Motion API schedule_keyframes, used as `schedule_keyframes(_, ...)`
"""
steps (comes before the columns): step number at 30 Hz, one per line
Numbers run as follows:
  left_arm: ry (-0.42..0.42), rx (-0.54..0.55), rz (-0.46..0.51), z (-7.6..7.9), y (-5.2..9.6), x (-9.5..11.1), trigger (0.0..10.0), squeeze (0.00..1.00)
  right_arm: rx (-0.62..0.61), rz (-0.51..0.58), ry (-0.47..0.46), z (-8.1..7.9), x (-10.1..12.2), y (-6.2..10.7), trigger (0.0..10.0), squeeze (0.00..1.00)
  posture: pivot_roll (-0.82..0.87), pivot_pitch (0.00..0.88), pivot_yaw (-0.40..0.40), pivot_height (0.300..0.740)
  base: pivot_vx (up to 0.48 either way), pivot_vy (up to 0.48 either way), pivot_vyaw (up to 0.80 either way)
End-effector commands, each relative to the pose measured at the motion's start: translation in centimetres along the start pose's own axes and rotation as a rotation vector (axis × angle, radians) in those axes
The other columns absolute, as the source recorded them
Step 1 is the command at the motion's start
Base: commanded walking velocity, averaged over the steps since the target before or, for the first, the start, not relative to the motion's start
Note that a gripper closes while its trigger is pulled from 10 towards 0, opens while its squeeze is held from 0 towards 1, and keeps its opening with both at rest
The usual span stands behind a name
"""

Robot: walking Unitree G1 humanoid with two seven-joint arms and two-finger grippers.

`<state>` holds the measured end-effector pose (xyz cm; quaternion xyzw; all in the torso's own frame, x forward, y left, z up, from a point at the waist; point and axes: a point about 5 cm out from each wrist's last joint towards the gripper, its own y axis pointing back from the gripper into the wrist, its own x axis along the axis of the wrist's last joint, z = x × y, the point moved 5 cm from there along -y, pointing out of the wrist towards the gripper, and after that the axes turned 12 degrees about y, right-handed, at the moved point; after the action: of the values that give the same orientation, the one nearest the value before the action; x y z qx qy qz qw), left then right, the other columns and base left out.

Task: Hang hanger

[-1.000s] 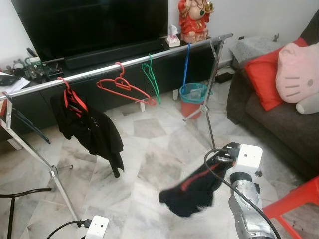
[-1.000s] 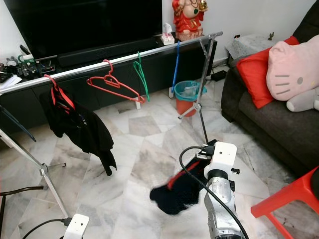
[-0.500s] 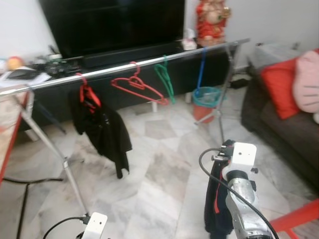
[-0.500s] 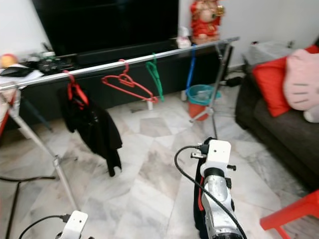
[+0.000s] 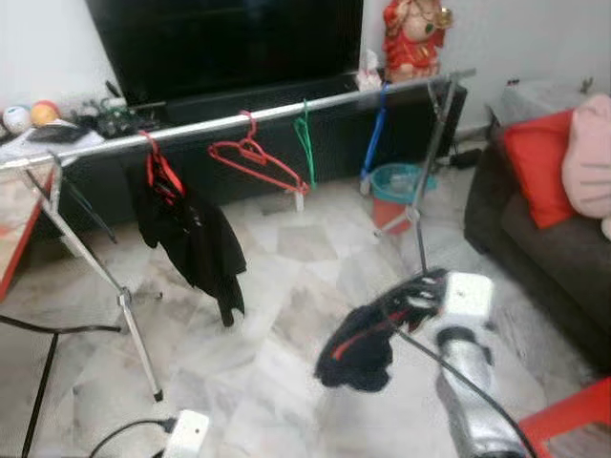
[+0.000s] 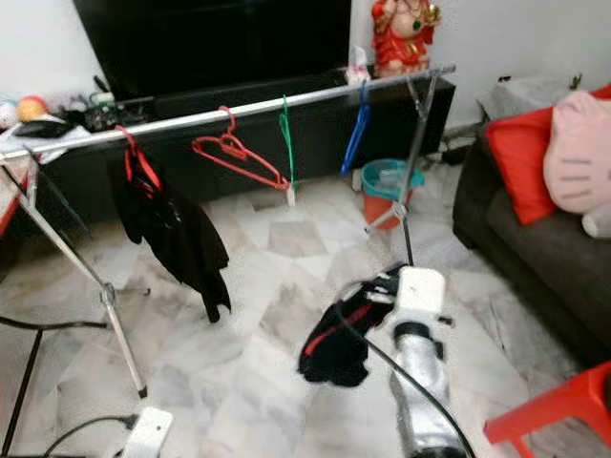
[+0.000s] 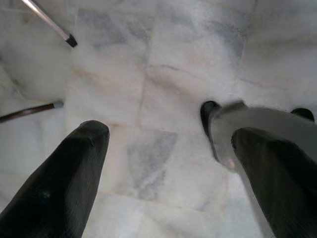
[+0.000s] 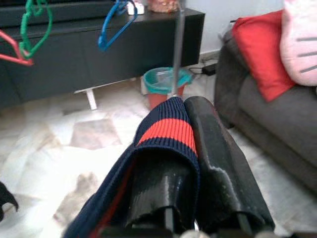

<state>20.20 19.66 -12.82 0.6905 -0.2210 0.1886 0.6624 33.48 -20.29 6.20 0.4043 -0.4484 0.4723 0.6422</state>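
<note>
Here the right gripper (image 8: 190, 148) is clamped on a dark garment (image 5: 361, 339) with a red stripe, held low over the marble floor (image 5: 277, 286) in front of the rail (image 5: 239, 119). The right wrist view shows what the head views blur: the striped collar pinched between closed fingers (image 8: 218, 148); whether a hanger is inside cannot be told. The left gripper (image 7: 163, 163) hangs wide open above the floor. On the rail hang a black jacket (image 5: 191, 239) and red (image 5: 256, 162), green (image 5: 305, 143) and blue (image 5: 375, 129) hangers
</note>
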Motion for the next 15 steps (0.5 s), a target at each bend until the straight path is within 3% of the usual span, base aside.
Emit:
schedule_keyframes(1,0.006,0.016,-0.008,-0.79,0.12,-0.32,10.0,0.0,0.02,0.033,-0.014,-0.92,1.1,-0.25,10.0,0.0,0.01,0.0,0.035,0.74,0.0,0.0,0.0)
schedule_keyframes(12,0.031,0.008,-0.012,-0.66,0.15,-0.55,10.0,0.0,0.026,0.029,-0.015,-1.12,1.05,-0.28,10.0,0.0,0.01,0.0,0.033,0.74,0.0,0.0,0.0)
schedule_keyframes(15,0.028,0.009,-0.013,-0.68,0.15,-0.54,10.0,0.0,0.028,0.028,-0.014,-1.17,1.06,-0.31,10.0,0.0,0.01,0.0,0.031,0.74,0.263,0.0,0.0)
